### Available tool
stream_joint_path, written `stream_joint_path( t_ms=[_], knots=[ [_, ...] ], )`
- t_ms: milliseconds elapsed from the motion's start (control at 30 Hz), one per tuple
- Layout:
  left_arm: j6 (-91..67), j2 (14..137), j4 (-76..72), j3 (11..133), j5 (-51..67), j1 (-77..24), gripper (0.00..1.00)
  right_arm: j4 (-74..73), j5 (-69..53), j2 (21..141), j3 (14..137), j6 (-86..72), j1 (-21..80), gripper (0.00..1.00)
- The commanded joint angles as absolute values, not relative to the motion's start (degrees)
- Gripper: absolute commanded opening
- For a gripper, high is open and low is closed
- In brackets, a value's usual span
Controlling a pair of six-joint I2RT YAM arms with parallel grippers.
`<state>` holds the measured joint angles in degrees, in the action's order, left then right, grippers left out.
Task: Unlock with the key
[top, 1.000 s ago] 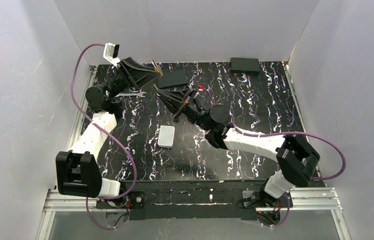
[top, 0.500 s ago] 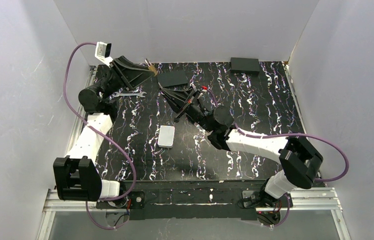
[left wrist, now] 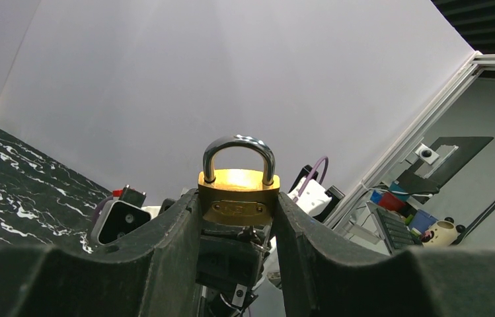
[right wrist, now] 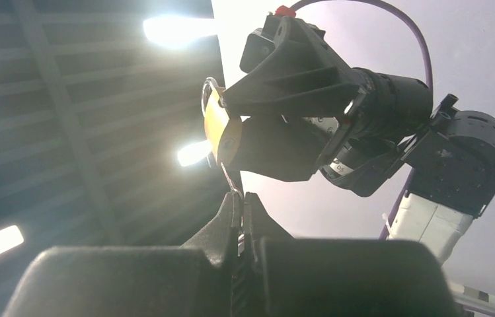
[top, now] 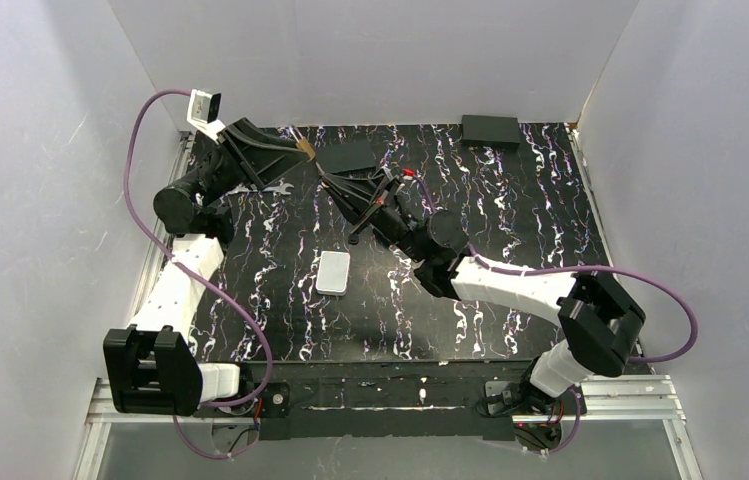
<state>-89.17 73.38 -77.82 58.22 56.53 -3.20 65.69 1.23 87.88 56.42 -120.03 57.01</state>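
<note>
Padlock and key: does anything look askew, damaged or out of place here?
Nothing stands out. The brass padlock sits square in the left gripper, shackle closed; the right gripper pinches the key, its blade pointing at the padlock's base.

glossy brass padlock (left wrist: pixel 238 196), chrome shackle (left wrist: pixel 238 142) — polished

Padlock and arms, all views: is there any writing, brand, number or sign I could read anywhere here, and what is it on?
Padlock: a stamped plate on its brass body, too blurred to read.
White sticker on the black arm casing, right wrist view: a few printed characters, too small to read.
Nothing else in any view carries readable text.
</note>
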Motion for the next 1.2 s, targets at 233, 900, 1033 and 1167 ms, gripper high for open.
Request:
stream_joint_path(
  t_ms=[233, 900, 1033, 1167],
  knots=[
    [-88.4, 71.0, -80.7, 57.3, 55.5, -4.1, 0.0, 69.1, 0.4, 89.0, 60.7, -124.1, 56.9, 0.01],
    [-88.5, 69.9, -80.7, 56.7, 56.0, -4.3, 0.0, 69.8, -0.3, 89.5, 59.7, -124.5, 56.9, 0.01],
    [-88.5, 69.5, -80.7, 56.3, 56.3, -4.3, 0.0, 70.0, -0.3, 89.5, 59.8, -124.5, 56.9, 0.01],
    [-88.5, 69.1, -80.7, 55.8, 56.3, -4.3, 0.0, 69.6, -0.4, 89.4, 60.1, -124.5, 56.9, 0.01]
  ],
)
